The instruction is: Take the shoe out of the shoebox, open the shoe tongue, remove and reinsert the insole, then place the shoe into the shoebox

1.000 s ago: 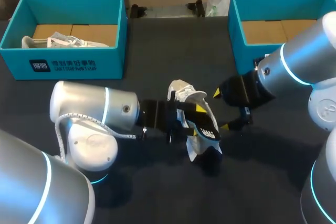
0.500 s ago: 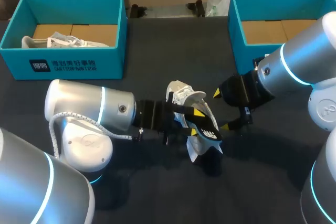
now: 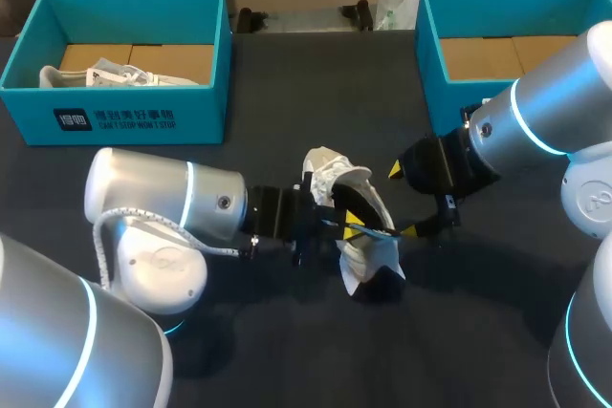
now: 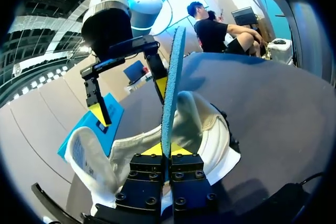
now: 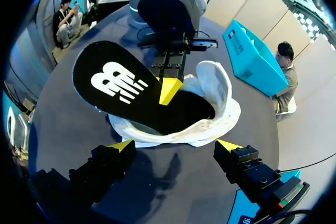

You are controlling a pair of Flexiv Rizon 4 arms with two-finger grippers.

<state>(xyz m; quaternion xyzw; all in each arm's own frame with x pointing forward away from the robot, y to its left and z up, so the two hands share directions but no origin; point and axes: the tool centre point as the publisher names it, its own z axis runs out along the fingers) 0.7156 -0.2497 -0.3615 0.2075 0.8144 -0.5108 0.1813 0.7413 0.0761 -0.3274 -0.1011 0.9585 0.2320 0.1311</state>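
One thin, likely floppy insole: our left gripper pinches its edge, half out of shoe; right gripper gapes empty beside shoe.

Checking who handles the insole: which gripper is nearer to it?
Left. The left gripper is shut on the insole; the right gripper stands open, apart, beside the shoe.
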